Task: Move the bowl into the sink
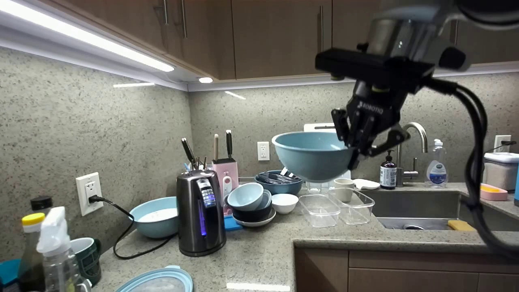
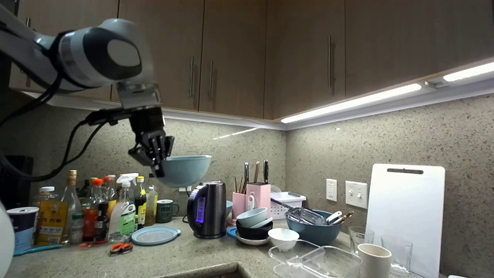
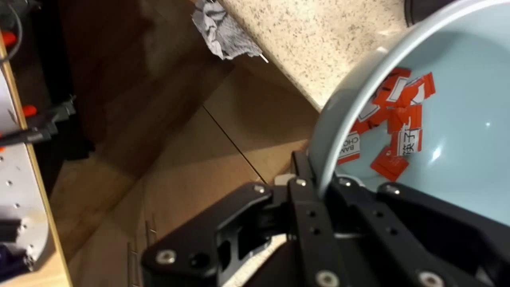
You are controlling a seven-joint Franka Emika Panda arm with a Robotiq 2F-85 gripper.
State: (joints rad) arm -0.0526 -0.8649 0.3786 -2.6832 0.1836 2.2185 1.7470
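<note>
A large light-blue bowl (image 1: 314,164) hangs in the air above the counter, left of the sink; it also shows in an exterior view (image 2: 187,170) and in the wrist view (image 3: 462,131). My gripper (image 1: 353,154) is shut on the bowl's rim, one finger inside and one outside; the same grip shows in an exterior view (image 2: 158,166) and in the wrist view (image 3: 320,183). The bowl is roughly level. Several red packets (image 3: 392,115) lie inside it. The steel sink (image 1: 409,202) is at the right in an exterior view, partly behind the robot's cable.
Below the bowl are clear plastic containers (image 1: 320,209), a white bowl (image 1: 284,203) and a beige cup (image 1: 344,188). A kettle (image 1: 201,213) stands farther left. A faucet (image 1: 419,132) and soap bottles (image 1: 388,174) stand behind the sink. A yellow sponge (image 1: 460,225) lies in it.
</note>
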